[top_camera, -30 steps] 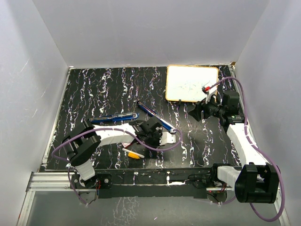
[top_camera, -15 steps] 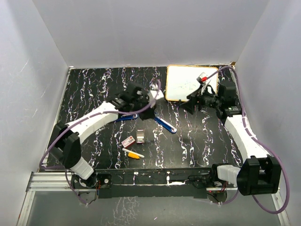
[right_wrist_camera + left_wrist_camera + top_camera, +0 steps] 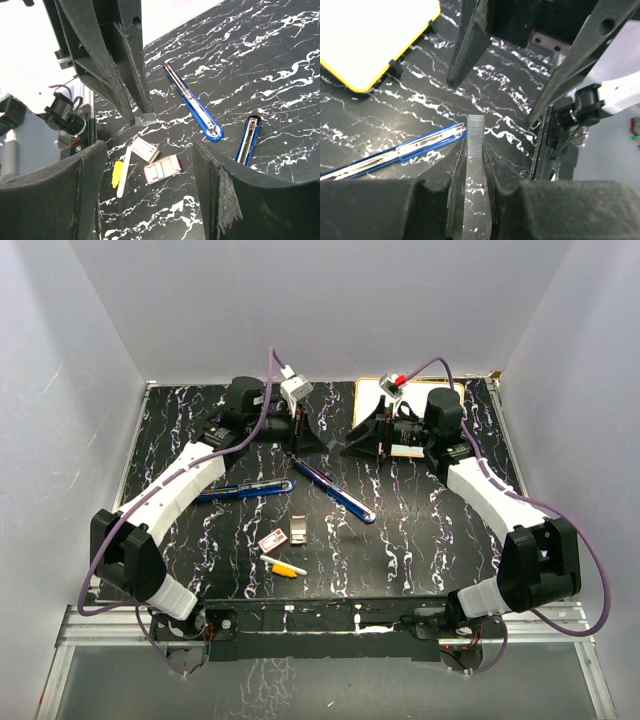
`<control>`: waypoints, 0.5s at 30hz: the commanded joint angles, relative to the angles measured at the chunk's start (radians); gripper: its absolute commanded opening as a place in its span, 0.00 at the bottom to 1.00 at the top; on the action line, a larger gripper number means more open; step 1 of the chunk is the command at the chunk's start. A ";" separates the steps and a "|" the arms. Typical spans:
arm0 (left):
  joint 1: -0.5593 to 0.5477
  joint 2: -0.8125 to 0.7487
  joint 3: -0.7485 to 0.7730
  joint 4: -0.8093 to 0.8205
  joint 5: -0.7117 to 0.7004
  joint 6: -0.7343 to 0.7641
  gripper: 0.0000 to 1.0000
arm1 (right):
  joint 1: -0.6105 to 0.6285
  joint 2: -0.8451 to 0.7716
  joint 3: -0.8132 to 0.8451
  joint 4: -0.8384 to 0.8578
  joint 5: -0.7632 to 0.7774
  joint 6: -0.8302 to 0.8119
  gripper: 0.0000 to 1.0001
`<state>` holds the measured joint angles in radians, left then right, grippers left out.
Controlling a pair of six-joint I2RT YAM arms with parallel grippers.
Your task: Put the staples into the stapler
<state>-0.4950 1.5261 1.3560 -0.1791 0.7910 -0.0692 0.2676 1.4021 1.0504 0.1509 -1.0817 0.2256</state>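
Silvery staple strip (image 3: 475,136) pinched in closed left gripper (image 3: 304,433), held aloft, well apart from open blue stapler (image 3: 336,492). Right gripper (image 3: 364,443) spread wide, facing close. Risks: finger clash; strip slipping or snapping in handover.

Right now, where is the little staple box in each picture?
Top view: the staple box lies just below the middle, beside the yellow marker.
Left wrist view: not in it.
Right wrist view: the box sits lower middle, also beside the marker.
Shared landmark: the blue stapler, seen in all three.
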 commanded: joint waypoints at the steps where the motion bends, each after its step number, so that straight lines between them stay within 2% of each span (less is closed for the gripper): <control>1: 0.038 -0.029 0.030 0.109 0.147 -0.172 0.07 | 0.010 0.018 0.037 0.291 -0.034 0.255 0.70; 7: 0.067 -0.015 -0.017 0.309 0.242 -0.398 0.07 | 0.012 0.042 0.007 0.530 -0.041 0.458 0.68; 9: 0.074 -0.011 -0.041 0.388 0.261 -0.465 0.07 | 0.017 0.043 0.009 0.535 -0.037 0.477 0.67; 15: 0.073 0.001 -0.068 0.495 0.292 -0.540 0.07 | 0.026 0.053 0.001 0.542 -0.012 0.515 0.65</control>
<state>-0.4263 1.5318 1.3067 0.1780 1.0142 -0.5014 0.2863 1.4479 1.0500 0.5892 -1.1065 0.6704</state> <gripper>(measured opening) 0.140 0.662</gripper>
